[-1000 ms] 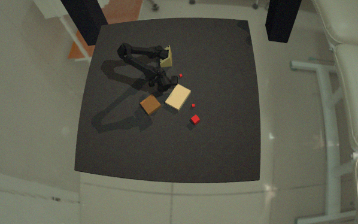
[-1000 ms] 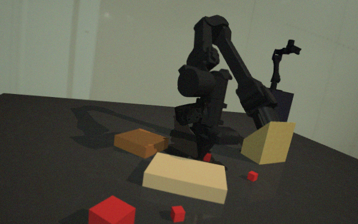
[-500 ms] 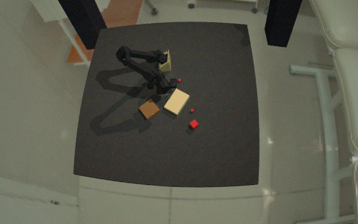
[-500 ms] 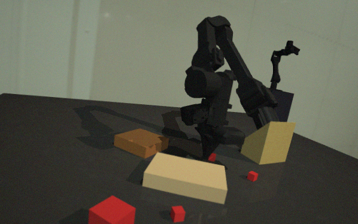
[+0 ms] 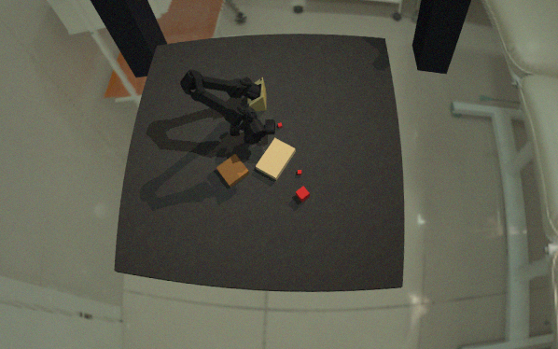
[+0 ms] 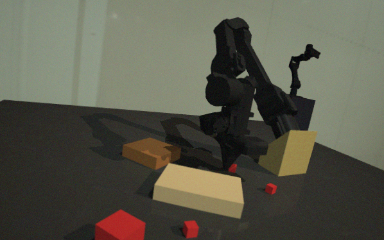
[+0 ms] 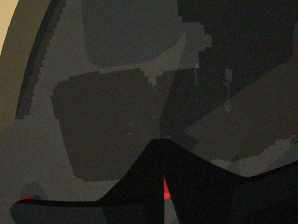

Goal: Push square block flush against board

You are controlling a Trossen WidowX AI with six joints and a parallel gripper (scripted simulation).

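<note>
The square block [image 5: 231, 171] [image 6: 144, 151] is orange-brown and lies flat. The tan rectangular board [image 5: 275, 159] [image 6: 199, 184] lies flat to its right in the top view, with a narrow strip of dark table between them. A pale part at the upper left of the wrist view looks like the board [image 7: 4, 22]. My gripper [image 6: 227, 169] [image 7: 159, 146] is shut and empty, with its tips low at the table behind the board in the exterior view. In the top view the hand hides its tips.
A small red cube [image 6: 233, 167] is right beside the fingertips. Other small red cubes [image 5: 280, 125] [image 5: 299, 172] lie near the board. A larger red cube [image 5: 302, 193] [image 6: 120, 226] is farther out. A yellow wedge-like block [image 5: 258, 100] [image 6: 296, 154] stands beside the arm's base.
</note>
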